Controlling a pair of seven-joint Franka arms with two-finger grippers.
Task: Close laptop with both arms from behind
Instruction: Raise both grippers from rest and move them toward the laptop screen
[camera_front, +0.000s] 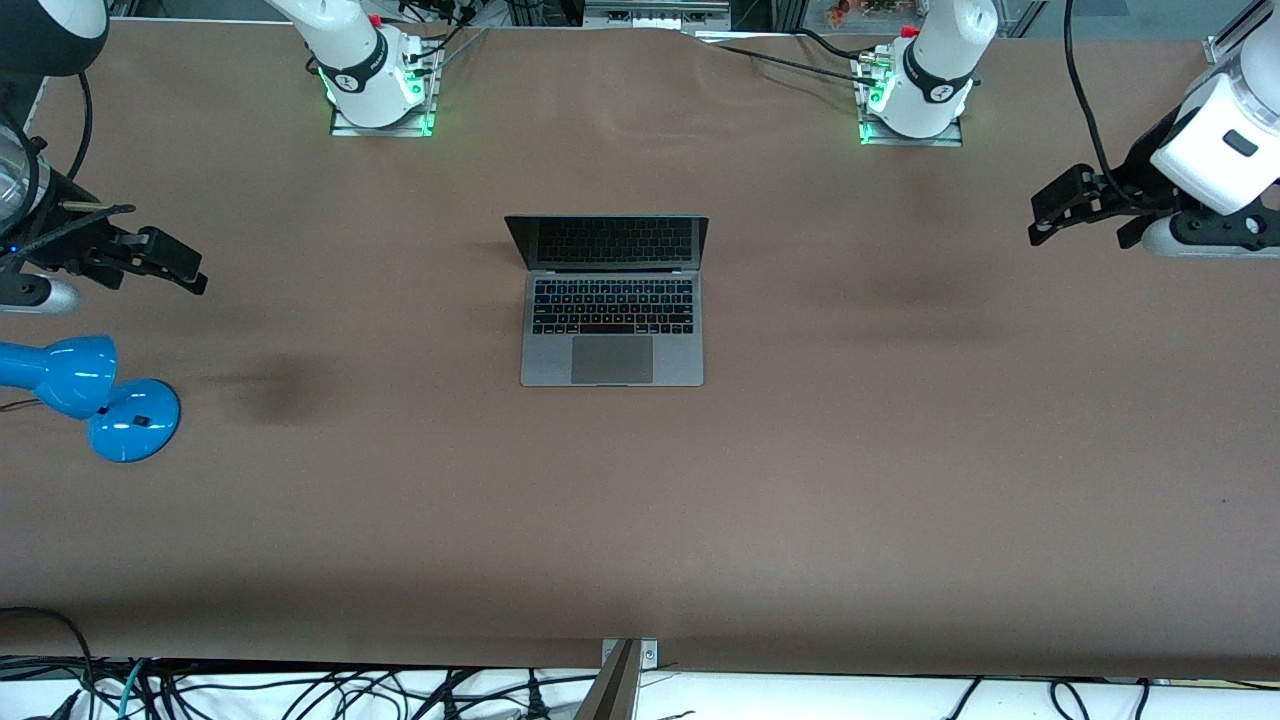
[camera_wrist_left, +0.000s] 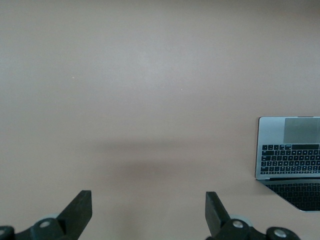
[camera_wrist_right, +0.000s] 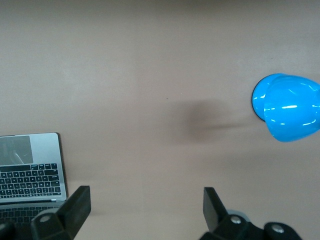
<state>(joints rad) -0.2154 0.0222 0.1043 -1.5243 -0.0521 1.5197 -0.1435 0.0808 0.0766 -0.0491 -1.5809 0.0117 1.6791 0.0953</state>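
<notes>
The space-grey laptop stands open in the middle of the brown table, its dark screen upright and facing the front camera. It also shows in the left wrist view and in the right wrist view. My left gripper is open and empty, up in the air over the left arm's end of the table. My right gripper is open and empty, up in the air over the right arm's end. In the wrist views the left gripper and right gripper hang over bare table.
A blue desk lamp sits at the right arm's end of the table, below my right gripper in the front view; its shade shows in the right wrist view. The arm bases stand along the table's top edge. Cables lie past the nearest table edge.
</notes>
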